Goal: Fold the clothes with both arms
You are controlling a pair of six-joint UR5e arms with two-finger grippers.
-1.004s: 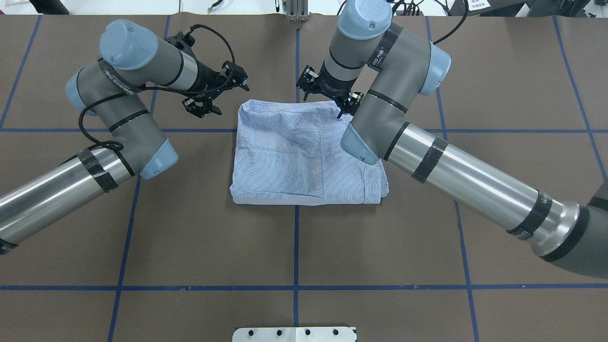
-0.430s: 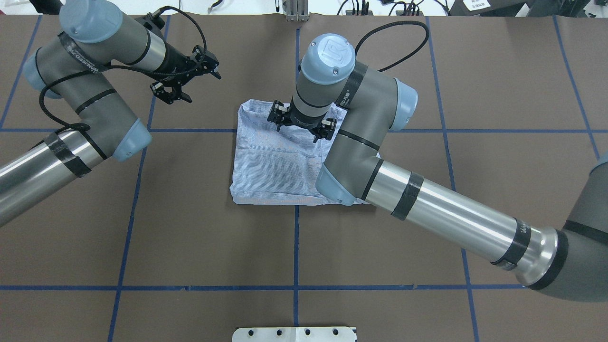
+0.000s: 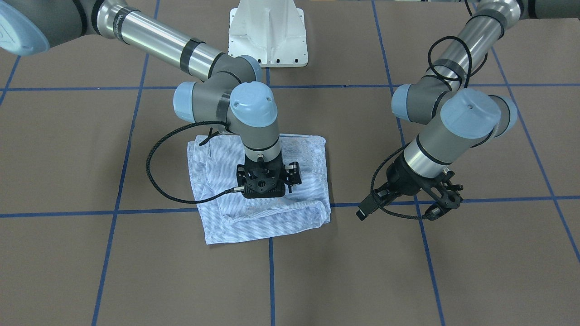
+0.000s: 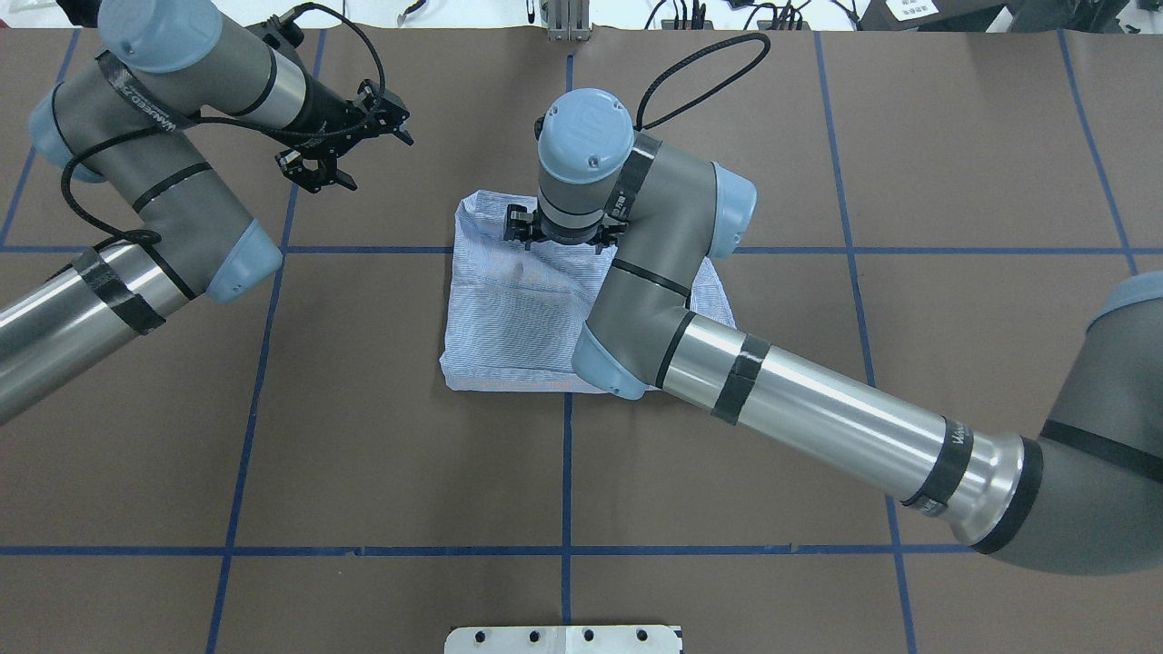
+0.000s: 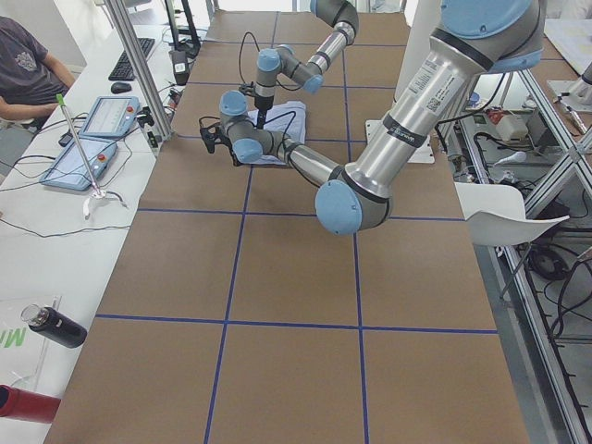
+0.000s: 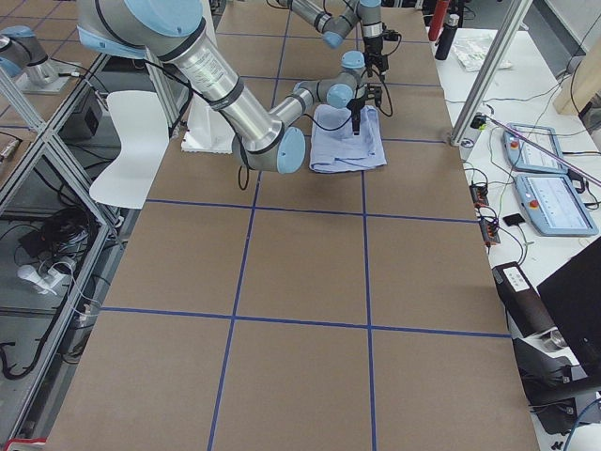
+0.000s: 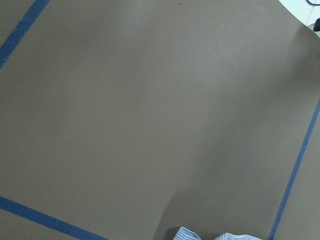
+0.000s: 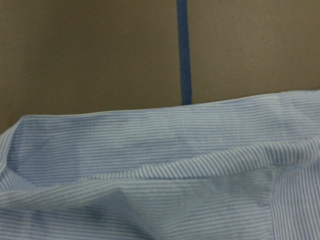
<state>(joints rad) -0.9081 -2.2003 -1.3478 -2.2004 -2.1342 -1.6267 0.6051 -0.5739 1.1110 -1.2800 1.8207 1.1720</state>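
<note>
The folded shirt [image 4: 509, 318] lies mid-worktop [image 4: 363, 436], the right hand [image 4: 563, 238] spread low over its 12 o'clock edge, likely to regrasp, while the left hand [image 4: 368, 156] hangs released, clear at 10 o'clock.

Lettering present, none legible
White print on black bands [image 4: 145, 107] of the left arm [image 4: 195, 227] and right arm [image 4: 818, 413], too small to read; joint cap [image 4: 586, 125] logo unclear

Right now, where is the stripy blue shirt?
In the overhead view the shirt lies folded over a crossing of blue tape lines, under the right gripper, with the left gripper off to its left.
</note>
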